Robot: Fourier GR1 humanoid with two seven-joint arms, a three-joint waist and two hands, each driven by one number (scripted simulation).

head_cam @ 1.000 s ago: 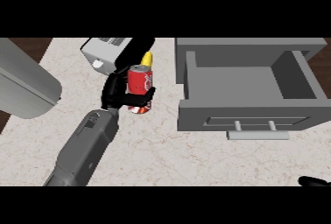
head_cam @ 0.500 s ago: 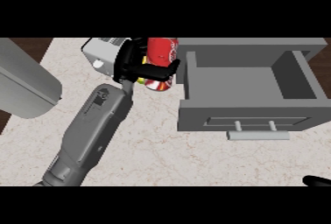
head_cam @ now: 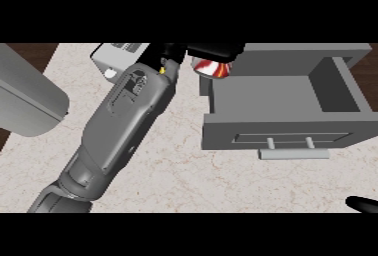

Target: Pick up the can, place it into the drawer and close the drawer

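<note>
The left hand (head_cam: 199, 50) was curled round the red-and-white can (head_cam: 211, 67), holding it up at the far left corner of the open grey drawer (head_cam: 284, 92), right over the drawer's left wall. Only the can's lower end showed under the black fingers; the rest was hidden by the hand. The grey forearm ran from the near left edge across the marbled counter (head_cam: 184, 175), with a grey toaster-like appliance (head_cam: 111, 57) partly hidden beyond it at the far left. The right hand (head_cam: 363, 204) showed only as a dark tip at the near right edge, so I could not tell whether it was spread or curled.

To do this step well, the can probably needed carrying further right until it cleared the wall and hung over the drawer's bare floor, then lowering before letting go. The handle (head_cam: 294, 154) on the near front faced the robot, free for the push afterwards
</note>
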